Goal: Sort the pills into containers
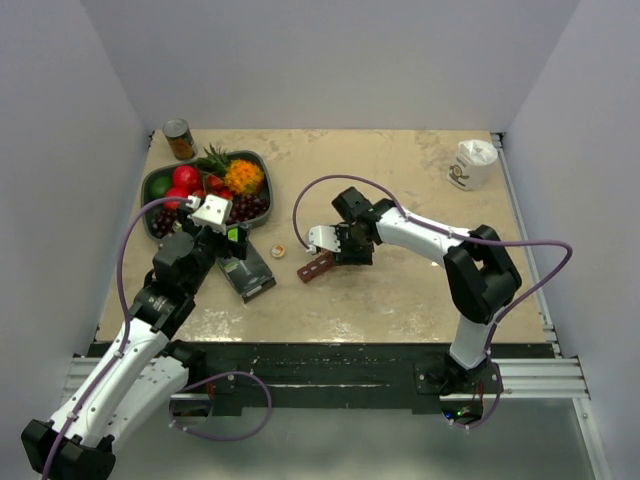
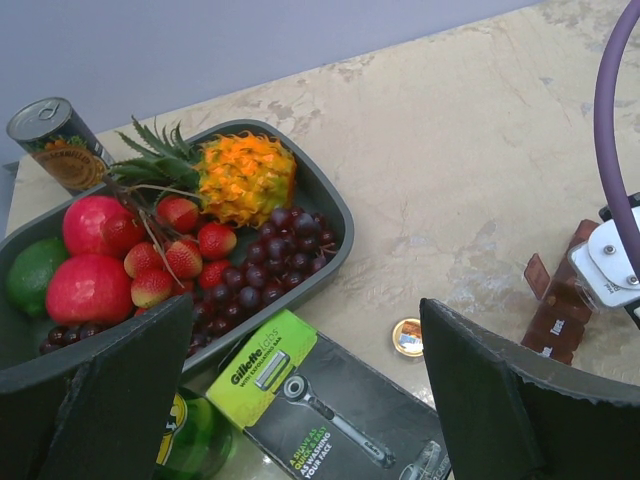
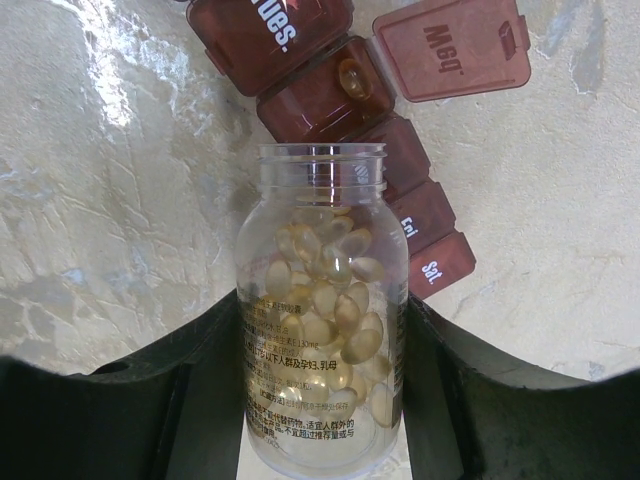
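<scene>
My right gripper (image 3: 322, 345) is shut on a small clear bottle (image 3: 320, 250) full of yellowish pills (image 3: 335, 300). The uncapped bottle mouth points at the dark red strip of containers (image 3: 330, 95) lying just beyond it. The "Wed" lid (image 3: 450, 45) stands open, and one pill (image 3: 352, 78) lies in that compartment. In the top view the strip (image 1: 315, 267) lies mid-table under the right gripper (image 1: 327, 243). My left gripper (image 2: 307, 305) hangs open and empty above a razor pack, and it shows in the top view (image 1: 222, 228) beside the fruit tray.
A dark tray (image 1: 150, 185) of fruit sits at the back left, with a tin can (image 1: 179, 139) behind it. The razor pack (image 1: 247, 270) and a green bottle (image 2: 190, 440) lie under the left gripper. A small gold cap (image 1: 279, 250) rests between the arms. A white cup (image 1: 471, 164) stands back right.
</scene>
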Controlling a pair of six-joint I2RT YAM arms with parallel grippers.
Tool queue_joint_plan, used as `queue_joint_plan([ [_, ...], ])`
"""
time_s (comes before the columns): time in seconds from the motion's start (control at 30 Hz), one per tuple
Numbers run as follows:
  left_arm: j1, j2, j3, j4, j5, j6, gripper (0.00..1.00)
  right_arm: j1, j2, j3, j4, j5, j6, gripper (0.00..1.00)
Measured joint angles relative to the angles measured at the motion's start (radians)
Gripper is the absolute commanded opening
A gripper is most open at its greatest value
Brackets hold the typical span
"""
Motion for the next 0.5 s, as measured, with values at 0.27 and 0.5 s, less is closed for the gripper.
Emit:
queue_joint_plan([
  [0.27, 0.0, 0.0, 0.0, 0.0, 0.003, 0.0, 0.99, 0.006, 0.001, 0.014, -0.014, 0.006, 0.001, 0.03],
  [0.5, 0.0, 0.0, 0.0, 0.0, 0.004, 0.0, 1.0, 0.012, 0.027, 0.029, -0.018, 0.011, 0.004, 0.03],
])
